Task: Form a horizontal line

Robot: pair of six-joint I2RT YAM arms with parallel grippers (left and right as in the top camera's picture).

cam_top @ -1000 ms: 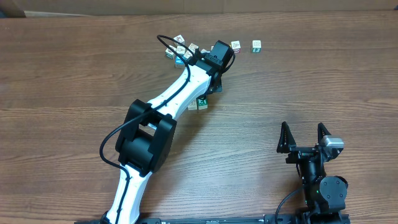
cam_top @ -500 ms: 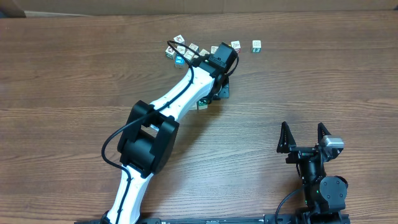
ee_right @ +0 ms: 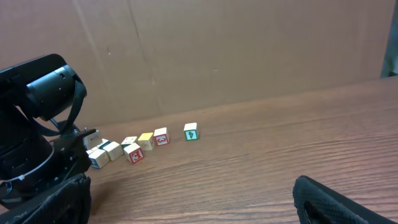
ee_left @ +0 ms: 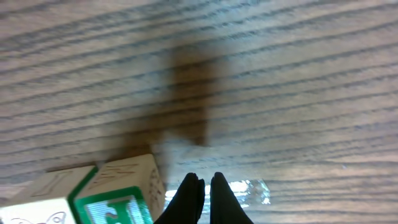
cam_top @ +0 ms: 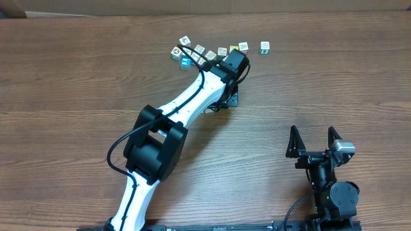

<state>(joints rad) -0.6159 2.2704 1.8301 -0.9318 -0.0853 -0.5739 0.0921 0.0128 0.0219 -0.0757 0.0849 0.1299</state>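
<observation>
At the far edge of the bench (cam_top: pixel 334 77), a bit right of centre, lies the line (cam_top: pixel 243 47): small picture cubes side by side, running left-right in the overhead cam. One cube w/ a green picture stands a little apart at the right end, & a yellow face is further left. The row slopes slightly, so it is not quite straight. Just left of it sits the cluster (cam_top: pixel 200 49), more cubes in no order. The left arm (cam_top: pixel 186 106) reaches diagonally across the bench to this area, its wrist over the place where line & cluster meet. The left tool (ee_left: pixel 202 190) is fully closed, fingertips pressed together, nothing btw them. It points at bare wood on the near side of the line. Just beside its tips, on the left in the wrist cam, stands a green-face cube (ee_left: pixel 115 208), not touching as far as I can see. The right tool (cam_top: pixel 313 130) is nr the near right corner, jaws wide apart & empty, well apart from all cubes.
</observation>
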